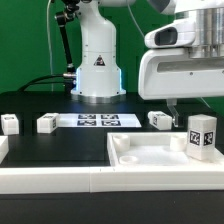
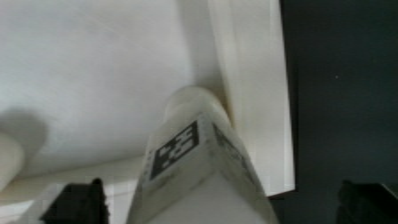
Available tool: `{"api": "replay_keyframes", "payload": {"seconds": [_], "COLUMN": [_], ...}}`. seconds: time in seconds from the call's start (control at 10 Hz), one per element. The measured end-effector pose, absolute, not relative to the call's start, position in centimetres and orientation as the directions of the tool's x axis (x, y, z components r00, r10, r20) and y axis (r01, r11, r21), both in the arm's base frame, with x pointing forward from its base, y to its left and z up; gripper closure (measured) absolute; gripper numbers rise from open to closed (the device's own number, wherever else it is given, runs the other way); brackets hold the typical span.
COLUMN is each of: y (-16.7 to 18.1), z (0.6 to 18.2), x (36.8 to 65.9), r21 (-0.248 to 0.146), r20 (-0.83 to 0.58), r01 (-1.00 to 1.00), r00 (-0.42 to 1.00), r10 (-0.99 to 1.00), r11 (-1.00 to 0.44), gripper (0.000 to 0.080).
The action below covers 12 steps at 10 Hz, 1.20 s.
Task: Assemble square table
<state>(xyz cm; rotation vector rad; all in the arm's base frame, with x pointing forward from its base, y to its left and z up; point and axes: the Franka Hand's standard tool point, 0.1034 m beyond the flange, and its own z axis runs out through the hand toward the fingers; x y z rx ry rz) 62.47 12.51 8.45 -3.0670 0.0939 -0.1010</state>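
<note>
The white square tabletop (image 1: 140,160) lies rim-up at the front of the black table. One white tagged leg (image 1: 203,136) stands upright in its corner at the exterior view's right. My gripper (image 1: 196,106) hangs just above that leg. In the wrist view the leg (image 2: 192,150) rises between my two dark fingertips (image 2: 80,200), and neither touches it. The gripper (image 2: 222,205) is open. The tabletop floor (image 2: 107,70) and its raised rim (image 2: 253,80) lie beneath. Three more legs lie loose behind the tabletop: two (image 1: 10,123), (image 1: 47,123) at the left and one (image 1: 160,119) further right.
The marker board (image 1: 97,120) lies flat in front of the robot base (image 1: 97,70). A long white rail (image 1: 60,178) runs along the front edge. Black cables trail at the back left.
</note>
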Motion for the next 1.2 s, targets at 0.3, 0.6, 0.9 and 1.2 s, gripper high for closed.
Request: {"api": "replay_keyframes", "payload": {"seconds": [0.3, 0.6, 0.9, 1.2], "y": [12.25, 12.19, 12.14, 12.12], "z": [8.49, 8.48, 8.48, 8.48], "x": [62.57, 62.58, 62.59, 62.59], "r21": [-0.056, -0.035, -0.027, -0.028], "r20": [0.080, 0.087, 0.089, 0.089], "r01": [0.183, 0.348, 0.403, 0.397], "r00": [0.981, 0.935, 0.912, 0.915], "r10": [0.178, 0.344, 0.400, 0.394], "r11": [-0.982, -0.937, -0.915, -0.917], "gripper": [0.0150, 0.0150, 0.0271, 0.0511]}}
